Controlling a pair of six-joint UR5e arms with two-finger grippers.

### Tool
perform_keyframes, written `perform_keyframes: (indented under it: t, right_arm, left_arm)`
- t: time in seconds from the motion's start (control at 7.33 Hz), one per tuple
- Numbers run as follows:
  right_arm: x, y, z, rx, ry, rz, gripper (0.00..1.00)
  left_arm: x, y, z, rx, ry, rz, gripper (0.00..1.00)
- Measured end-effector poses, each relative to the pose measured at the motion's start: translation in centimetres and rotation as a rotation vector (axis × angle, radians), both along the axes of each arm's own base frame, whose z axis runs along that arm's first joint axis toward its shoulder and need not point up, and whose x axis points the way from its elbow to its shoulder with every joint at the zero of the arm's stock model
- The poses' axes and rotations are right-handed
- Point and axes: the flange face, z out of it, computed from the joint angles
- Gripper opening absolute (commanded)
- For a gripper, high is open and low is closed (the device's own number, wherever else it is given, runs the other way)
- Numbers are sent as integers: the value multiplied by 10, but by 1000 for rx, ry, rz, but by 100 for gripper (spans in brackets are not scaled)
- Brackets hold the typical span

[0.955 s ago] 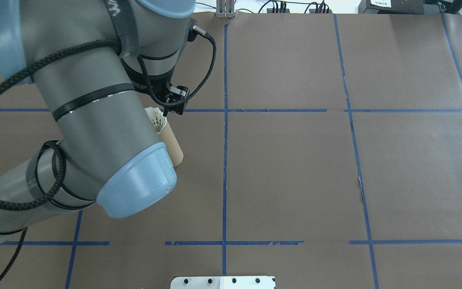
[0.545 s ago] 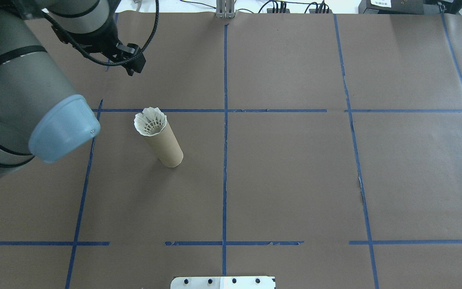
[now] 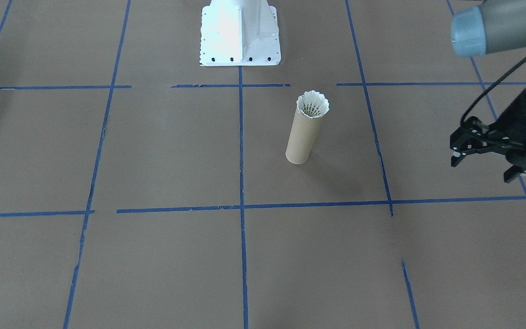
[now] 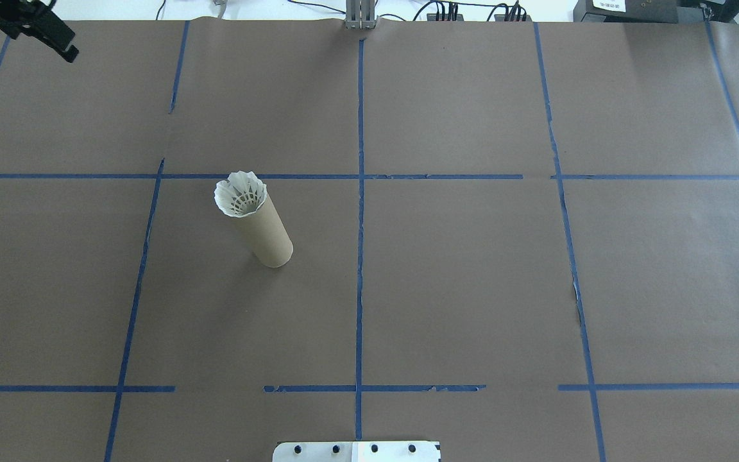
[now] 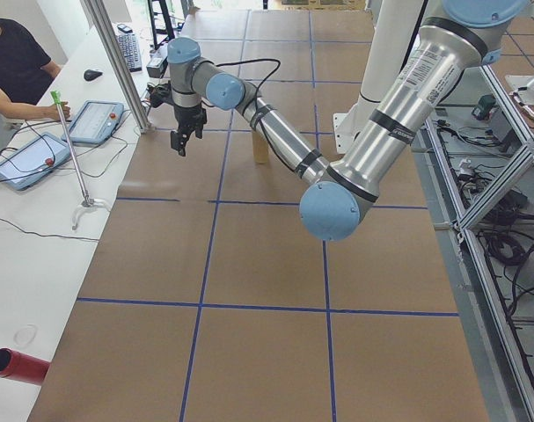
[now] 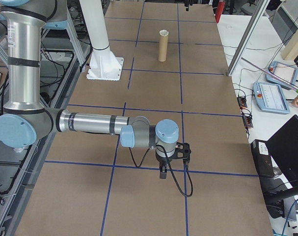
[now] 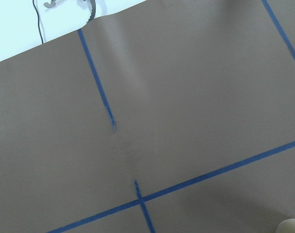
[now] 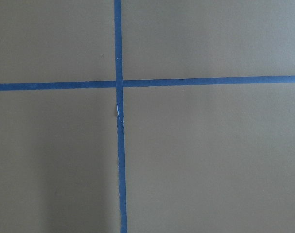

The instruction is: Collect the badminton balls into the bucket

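The bucket (image 4: pixel 265 228) stands upright on the table (image 4: pixel 472 289) left of its centre line, the shuttlecock (image 4: pixel 240 196) seated in its top opening, with the left gripper (image 3: pixel 484 160) well apart beyond the far-left corner.

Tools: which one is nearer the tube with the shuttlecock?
The left tool, open and empty, off the tube's side. The right tool hangs over the table's opposite end, seen only in the right-side view.
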Motion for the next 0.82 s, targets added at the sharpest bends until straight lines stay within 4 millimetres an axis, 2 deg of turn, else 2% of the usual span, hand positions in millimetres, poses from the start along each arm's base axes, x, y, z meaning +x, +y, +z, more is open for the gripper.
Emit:
perform_keyframes:
  t: [0.14, 0.41, 0.55, 0.68, 0.82]
  right_arm:
    - [0, 0, 0, 0, 0, 0, 100]
    - [0, 0, 0, 0, 0, 0, 100]
    - [0, 0, 0, 0, 0, 0, 100]
    - [0, 0, 0, 0, 0, 0, 100]
    - [0, 0, 0, 0, 0, 0, 100]
  left_arm:
    - [-38, -9, 52, -23, -4, 11, 100]
    - [-113, -3, 165, -67, -27, 20, 100]
    - [-146, 10, 208, -106, -33, -2, 100]
    - [-170, 32, 249, -145, -36, -18, 100]
    - [-181, 58, 286, -174, -37, -26, 100]
